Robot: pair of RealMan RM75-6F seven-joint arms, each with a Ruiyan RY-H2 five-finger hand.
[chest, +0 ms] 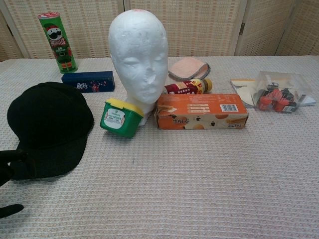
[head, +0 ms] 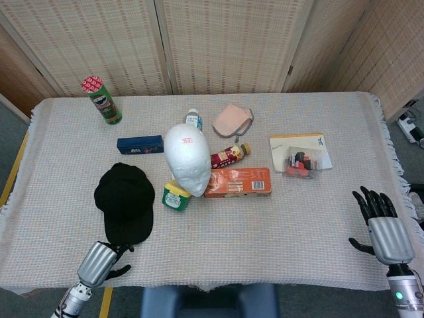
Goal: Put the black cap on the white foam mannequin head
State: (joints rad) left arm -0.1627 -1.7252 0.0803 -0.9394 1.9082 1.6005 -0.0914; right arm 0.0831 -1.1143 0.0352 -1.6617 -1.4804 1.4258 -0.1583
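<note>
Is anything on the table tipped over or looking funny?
Yes. The green tub with a yellow lid is tilted, leaning against the white foam head. A brown bottle lies on its side behind the orange box.

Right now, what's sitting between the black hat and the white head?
In the chest view, a green tub with a yellow lid sits between the black cap and the foam mannequin head, right against the head's base.

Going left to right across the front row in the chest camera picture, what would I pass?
Black cap → green tub with yellow lid → white foam head → orange box → clear packet of red and black bits.
</note>
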